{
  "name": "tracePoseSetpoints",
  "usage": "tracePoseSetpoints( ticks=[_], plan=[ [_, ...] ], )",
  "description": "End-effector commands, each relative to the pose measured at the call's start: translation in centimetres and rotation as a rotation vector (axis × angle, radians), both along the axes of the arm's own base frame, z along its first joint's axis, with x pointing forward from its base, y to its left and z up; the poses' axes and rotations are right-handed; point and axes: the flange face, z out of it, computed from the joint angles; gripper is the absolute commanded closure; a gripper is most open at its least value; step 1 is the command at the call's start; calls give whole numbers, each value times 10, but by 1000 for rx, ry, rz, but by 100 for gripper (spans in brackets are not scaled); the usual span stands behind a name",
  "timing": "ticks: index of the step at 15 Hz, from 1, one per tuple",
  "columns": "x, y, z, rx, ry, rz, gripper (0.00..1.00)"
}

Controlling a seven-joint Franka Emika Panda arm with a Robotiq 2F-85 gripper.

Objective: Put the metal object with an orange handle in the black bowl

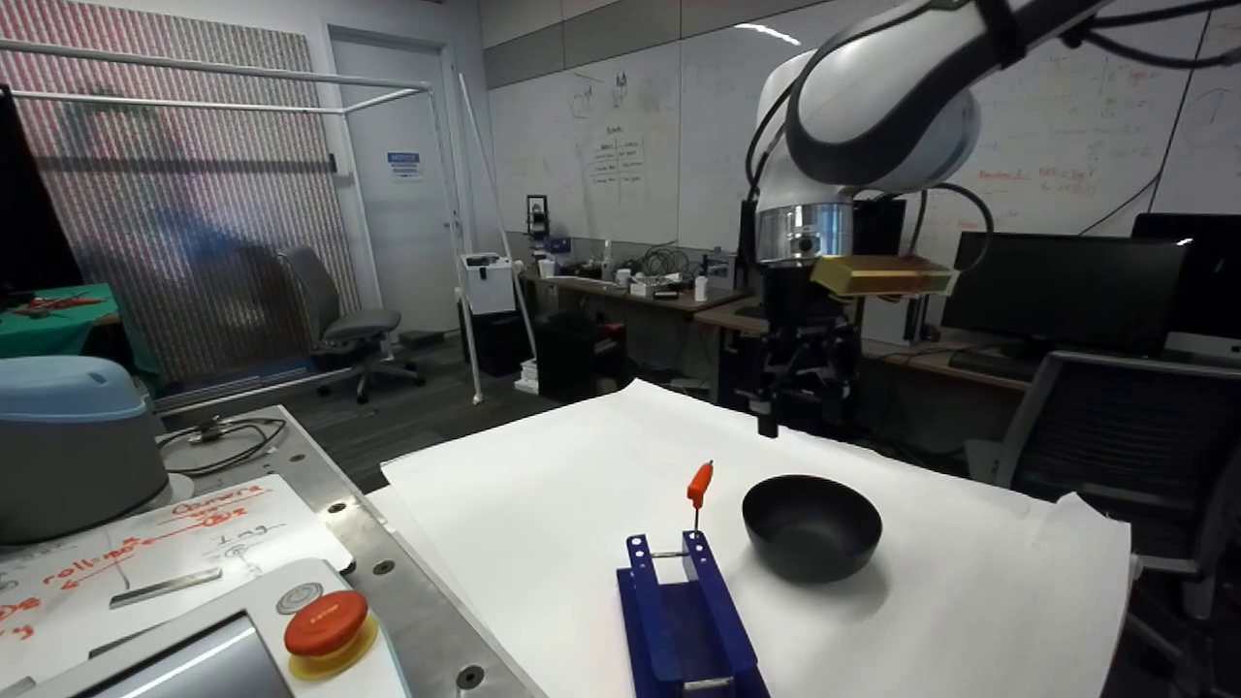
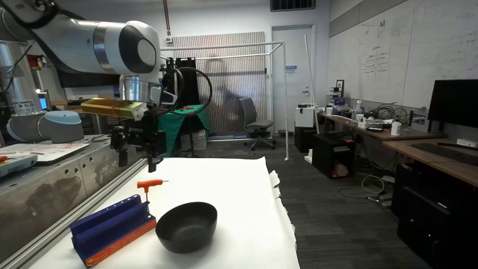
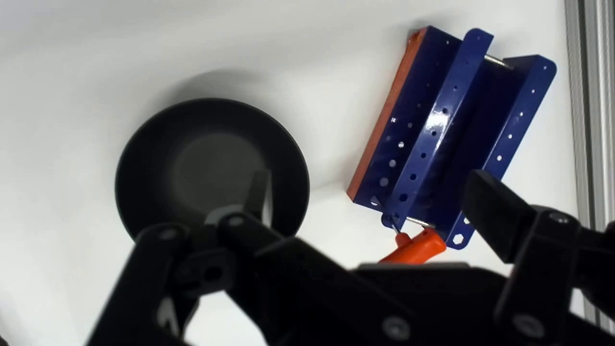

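Gripper (image 2: 137, 163) hangs spread wide, gripping nothing, over my white-covered table (image 2: 239, 194), whiteboard (image 1: 553, 165) behind; lower down I see the orange-handled tool (image 2: 150, 183) upright in the blue rack (image 2: 112, 229).

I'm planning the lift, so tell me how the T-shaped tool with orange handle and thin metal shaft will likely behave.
The orange-handled metal tool should be stiff, its shaft looking straight. Pulled sideways, it may catch, since the shaft stands in the blue perforated rack. It could twist once gripped, as its handle juts mostly to one side.
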Motion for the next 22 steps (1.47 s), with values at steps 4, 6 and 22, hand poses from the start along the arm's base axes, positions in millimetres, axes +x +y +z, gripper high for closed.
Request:
tracePoseSetpoints(
  ticks=[4,6,22],
  plan=[
    [60,27,-31,-56,-82,-61,0],
    [70,30,-44,-63,-95,-77,0],
    [83,40,-80,-98,-76,-140,85]
  ],
)
